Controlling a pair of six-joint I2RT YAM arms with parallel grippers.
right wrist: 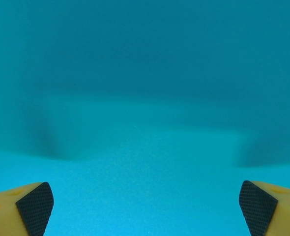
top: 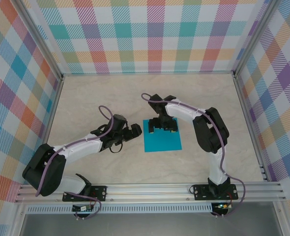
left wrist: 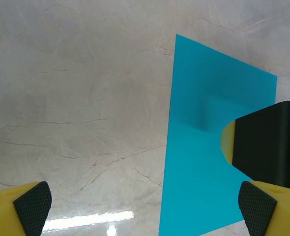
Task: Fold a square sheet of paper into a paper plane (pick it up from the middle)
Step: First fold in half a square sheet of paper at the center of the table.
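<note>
The square sheet of paper [top: 162, 141] is teal-blue and lies flat on the marble table, near the middle. My right gripper [top: 164, 127] hangs over its far half, pointing down, open, with its yellow fingers straddling plain paper [right wrist: 145, 147]. My left gripper [top: 135, 131] stands open just left of the sheet, apart from it. From the left wrist, the sheet [left wrist: 204, 162] lies ahead on the right, with the right gripper's black and yellow body [left wrist: 268, 142] over its far side. No paper plane shape is visible; the sheet is unfolded.
The table [top: 86, 98] is beige marble, boxed by checked walls at the back and sides. An aluminium rail [top: 150, 189] runs along the near edge, where both arm bases are bolted.
</note>
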